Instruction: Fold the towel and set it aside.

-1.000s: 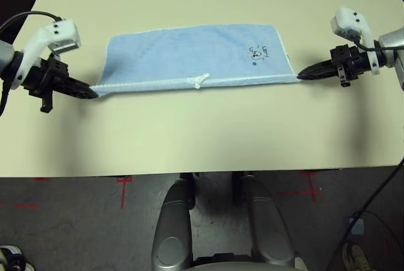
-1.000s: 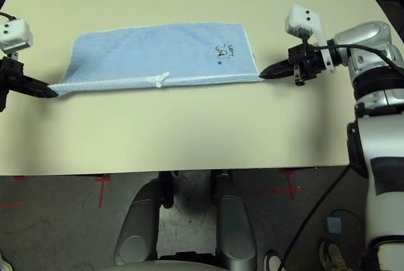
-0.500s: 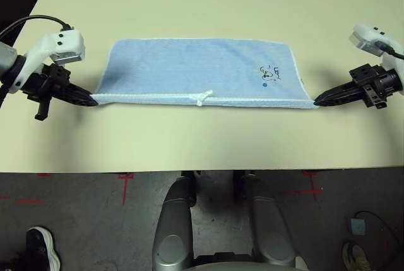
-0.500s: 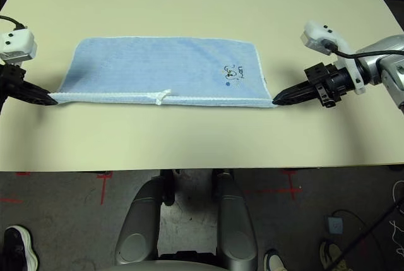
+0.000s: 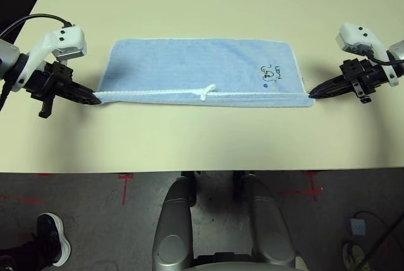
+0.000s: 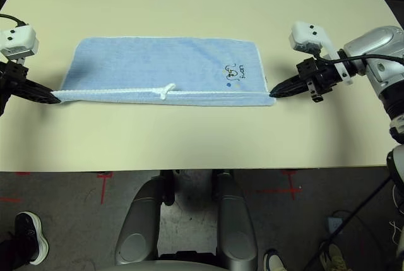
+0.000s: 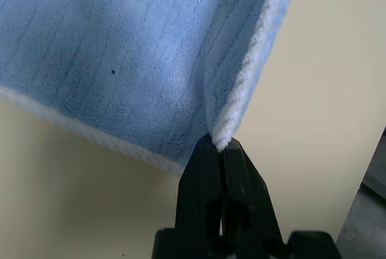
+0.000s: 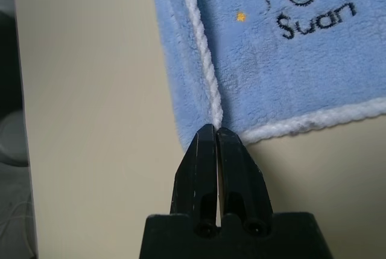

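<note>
Each pinching a near corner of the towel [image 5: 199, 69], the left gripper [image 5: 95, 100] and right gripper [image 5: 311, 93] stretch it taut between them over the table [image 5: 202, 138], presumably to fold its edge across squarely.

Beige table [image 5: 202, 138] w/ blue towel [image 5: 189, 66] lying across, seemingly folded.

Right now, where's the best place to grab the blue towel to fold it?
By its two near corners, one from each side. The towel lies flat and long across the table, and the left hand and right hand are shut on those corners, along the white edging.
</note>
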Tool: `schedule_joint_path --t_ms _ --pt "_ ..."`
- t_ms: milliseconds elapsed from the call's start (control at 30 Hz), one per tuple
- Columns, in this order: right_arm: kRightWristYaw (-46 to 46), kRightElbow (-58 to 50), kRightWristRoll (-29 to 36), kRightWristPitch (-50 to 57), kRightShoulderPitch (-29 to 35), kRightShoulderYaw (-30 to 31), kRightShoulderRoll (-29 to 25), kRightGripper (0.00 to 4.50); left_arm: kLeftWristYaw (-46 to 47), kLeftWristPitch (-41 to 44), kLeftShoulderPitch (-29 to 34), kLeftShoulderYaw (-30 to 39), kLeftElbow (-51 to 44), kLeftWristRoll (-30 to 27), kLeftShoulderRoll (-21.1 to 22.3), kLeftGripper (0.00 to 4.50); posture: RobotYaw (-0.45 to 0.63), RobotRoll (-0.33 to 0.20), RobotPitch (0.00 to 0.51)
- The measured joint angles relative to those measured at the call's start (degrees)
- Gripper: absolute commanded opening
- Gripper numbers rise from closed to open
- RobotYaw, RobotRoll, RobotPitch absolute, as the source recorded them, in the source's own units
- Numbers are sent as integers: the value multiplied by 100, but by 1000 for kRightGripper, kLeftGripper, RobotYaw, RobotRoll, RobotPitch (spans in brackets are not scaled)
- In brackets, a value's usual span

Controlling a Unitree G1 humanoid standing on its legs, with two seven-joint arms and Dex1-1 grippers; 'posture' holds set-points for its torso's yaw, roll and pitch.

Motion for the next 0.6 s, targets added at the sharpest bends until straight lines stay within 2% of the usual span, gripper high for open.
schedule_joint_path --t_ms 167,400,600 --pt "-5 656 -127 -233 -258 -239 294 0 2 -181 -534 351 954 567 -573 22 6 0 361" --pt "-44 1582 -901 -714 -588 -932 642 0 368 -763 -1117 1063 2078 1457 -1340 22 2 0 359" --pt "-671 1882 -1397 -1140 -700 -1497 820 0 769 -1134 -1558 1502 2566 1961 -1599 22 -6 0 351"
